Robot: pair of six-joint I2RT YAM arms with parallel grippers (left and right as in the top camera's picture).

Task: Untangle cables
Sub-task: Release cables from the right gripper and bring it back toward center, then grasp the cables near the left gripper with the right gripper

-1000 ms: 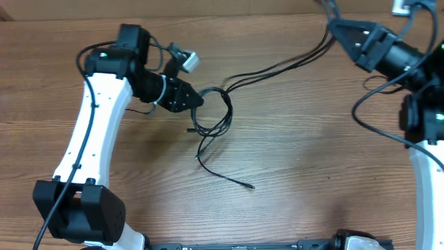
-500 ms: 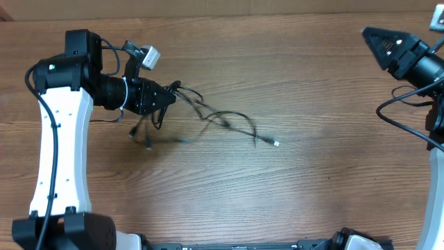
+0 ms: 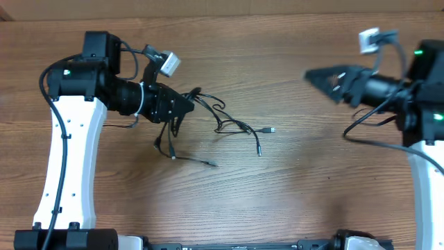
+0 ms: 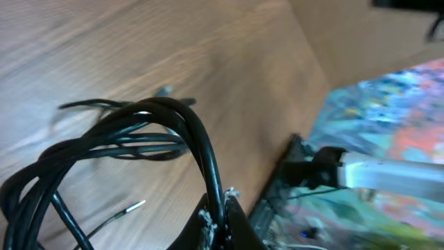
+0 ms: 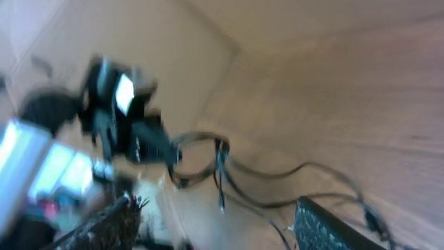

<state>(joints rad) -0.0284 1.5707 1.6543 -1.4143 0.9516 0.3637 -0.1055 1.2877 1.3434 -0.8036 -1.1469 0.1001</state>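
The cables (image 3: 243, 126) are thin black cords hanging over the wooden table left of centre, with loose ends pointing right and toward the front. One end has a silvery plug (image 3: 270, 130). My left gripper (image 3: 187, 103) is shut on the bunched end of the cables. In the left wrist view the looped cables (image 4: 142, 128) rise from my left gripper (image 4: 218, 219), whose jaws pinch a strand. My right gripper (image 3: 312, 75) hangs open at the right, pointing left, well apart from the cables. In the right wrist view the cables (image 5: 222, 170) lie ahead of my open right gripper (image 5: 215, 232).
The left arm's white link (image 3: 66, 153) runs along the table's left side. The right arm's thicker black cable (image 3: 374, 135) loops near the right edge. The table's back edge (image 3: 222, 15) runs across the top.
My right gripper has let go of the strands, opened and swung down toward the centre. The left gripper pulled the cables left, then came slightly back; the strands now hang spread out.
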